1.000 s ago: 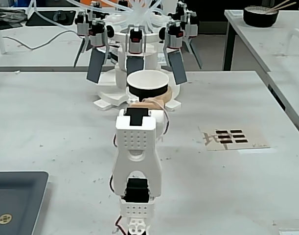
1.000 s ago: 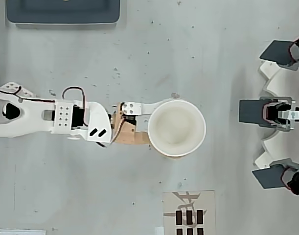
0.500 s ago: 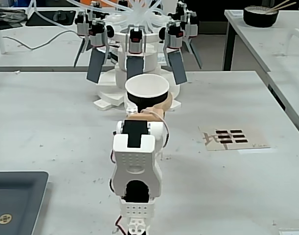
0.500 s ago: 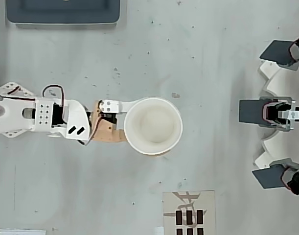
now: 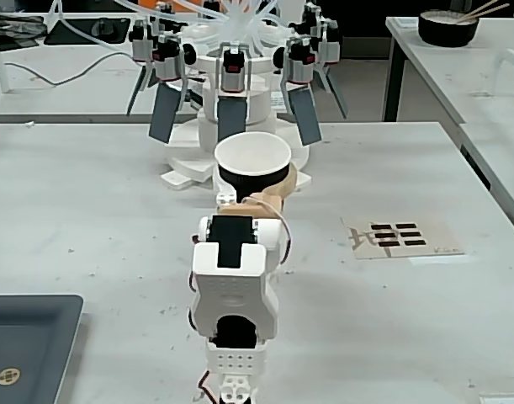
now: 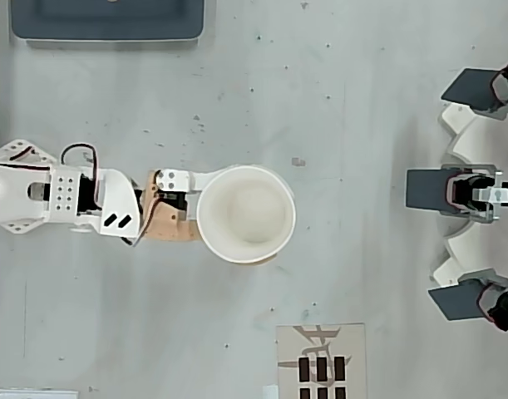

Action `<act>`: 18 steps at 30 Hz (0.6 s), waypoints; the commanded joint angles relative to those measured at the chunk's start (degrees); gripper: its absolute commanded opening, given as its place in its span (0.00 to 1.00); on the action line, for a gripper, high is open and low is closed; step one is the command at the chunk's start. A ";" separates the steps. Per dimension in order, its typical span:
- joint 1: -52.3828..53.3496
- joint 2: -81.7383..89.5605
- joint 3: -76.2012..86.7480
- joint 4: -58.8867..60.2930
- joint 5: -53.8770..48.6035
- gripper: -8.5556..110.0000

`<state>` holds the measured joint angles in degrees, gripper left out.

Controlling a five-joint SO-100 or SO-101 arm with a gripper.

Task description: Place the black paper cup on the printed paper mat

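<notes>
Fingers (image 5: 278, 187) round black paper cup (image 5: 252, 162); off mat (image 5: 402, 237)

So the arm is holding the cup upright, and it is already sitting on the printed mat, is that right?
Not quite. The gripper does hold the cup upright, but it is not on the printed mat. The overhead view shows the mat lying bare on the table, well apart from the cup.

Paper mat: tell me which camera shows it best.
The fixed view: the whole mat lies flat on the table, right of the arm, bars and brush character visible. The overhead view cuts the mat off at the bottom edge, showing only part of the print.
</notes>
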<state>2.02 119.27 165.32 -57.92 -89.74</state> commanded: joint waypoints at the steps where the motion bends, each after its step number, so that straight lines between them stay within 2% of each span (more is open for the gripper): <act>1: 2.20 1.85 -0.26 -0.79 0.09 0.16; 18: 13.80 -10.20 -10.02 -2.72 0.35 0.17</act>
<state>14.24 109.78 158.55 -59.50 -89.74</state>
